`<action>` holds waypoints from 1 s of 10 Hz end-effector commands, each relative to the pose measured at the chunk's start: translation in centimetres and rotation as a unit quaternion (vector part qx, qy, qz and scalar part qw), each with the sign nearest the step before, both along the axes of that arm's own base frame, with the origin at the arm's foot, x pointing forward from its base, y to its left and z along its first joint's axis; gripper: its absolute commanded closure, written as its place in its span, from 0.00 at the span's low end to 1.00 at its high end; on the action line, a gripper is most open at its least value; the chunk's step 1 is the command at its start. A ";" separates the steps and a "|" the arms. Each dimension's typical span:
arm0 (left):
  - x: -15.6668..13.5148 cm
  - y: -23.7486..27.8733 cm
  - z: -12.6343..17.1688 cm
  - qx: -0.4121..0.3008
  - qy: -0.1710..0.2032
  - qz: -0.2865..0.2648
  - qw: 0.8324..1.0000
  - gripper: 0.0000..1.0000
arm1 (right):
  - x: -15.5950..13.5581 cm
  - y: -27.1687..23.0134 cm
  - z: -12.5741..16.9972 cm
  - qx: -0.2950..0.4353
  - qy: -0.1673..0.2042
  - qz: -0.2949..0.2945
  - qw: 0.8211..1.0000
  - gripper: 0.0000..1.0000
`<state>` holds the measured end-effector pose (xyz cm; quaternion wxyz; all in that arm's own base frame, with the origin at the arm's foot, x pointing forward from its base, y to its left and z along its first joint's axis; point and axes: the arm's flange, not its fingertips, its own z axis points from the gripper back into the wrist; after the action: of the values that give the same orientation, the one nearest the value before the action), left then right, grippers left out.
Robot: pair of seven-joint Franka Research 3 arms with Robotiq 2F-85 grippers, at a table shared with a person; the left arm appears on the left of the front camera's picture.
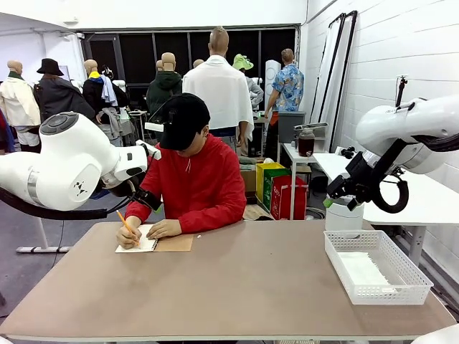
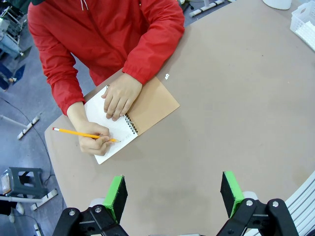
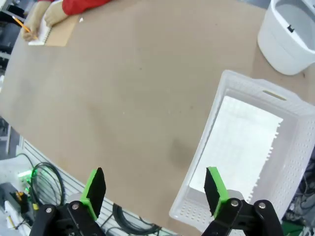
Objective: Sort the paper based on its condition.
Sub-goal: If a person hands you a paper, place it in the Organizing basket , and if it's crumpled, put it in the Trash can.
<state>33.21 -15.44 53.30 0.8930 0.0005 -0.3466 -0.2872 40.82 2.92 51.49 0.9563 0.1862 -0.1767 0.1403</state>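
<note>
Across the brown tabletop [image 1: 251, 287], a brown-covered spiral notebook [image 1: 154, 244] is written in at left, the left gripper [image 2: 173, 194] is held spread above bare table, and plain white paper [image 1: 362, 271] lies in a white mesh basket [image 1: 391, 295] at right, beneath and clear of the parted right gripper [image 3: 155, 189].

Tabletop [image 1: 251, 287]: plain tan. Spiral notebook [image 2: 152, 103]: brown cover, white page. Pencil [image 2: 74, 132]: yellow-orange. Person's jacket [image 1: 204, 183]: red; cap [image 1: 183, 118]: black. Mesh basket [image 1: 373, 295]: white, perforated. Paper [image 3: 241, 142]: white. Left claw [image 2: 172, 188], right claw [image 3: 153, 181]: black, green pads.
</note>
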 end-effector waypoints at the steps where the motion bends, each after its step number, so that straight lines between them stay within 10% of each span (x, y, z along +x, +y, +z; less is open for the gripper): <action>1: 0.0 0.0 0.0 0.001 0.000 0.000 1.000 0.00 | -0.2 0.3 0.3 -0.007 0.008 0.014 1.000 0.00; 3: 0.0 0.0 0.0 0.001 0.000 0.000 1.000 0.00 | -0.1 0.1 0.0 -0.002 0.003 0.004 1.000 0.00; 5: 0.0 0.0 0.0 0.001 0.000 0.000 1.000 0.00 | -1.1 3.3 2.4 -0.048 -0.101 0.034 0.993 0.00; 10: 0.0 0.0 0.0 0.001 0.000 0.000 1.000 0.00 | -4.9 8.3 5.3 -0.056 -0.193 0.165 0.966 0.00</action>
<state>33.21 -15.45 53.30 0.8930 0.0005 -0.3466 -0.2872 36.32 11.94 58.39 0.8894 0.1283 -0.3060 0.3143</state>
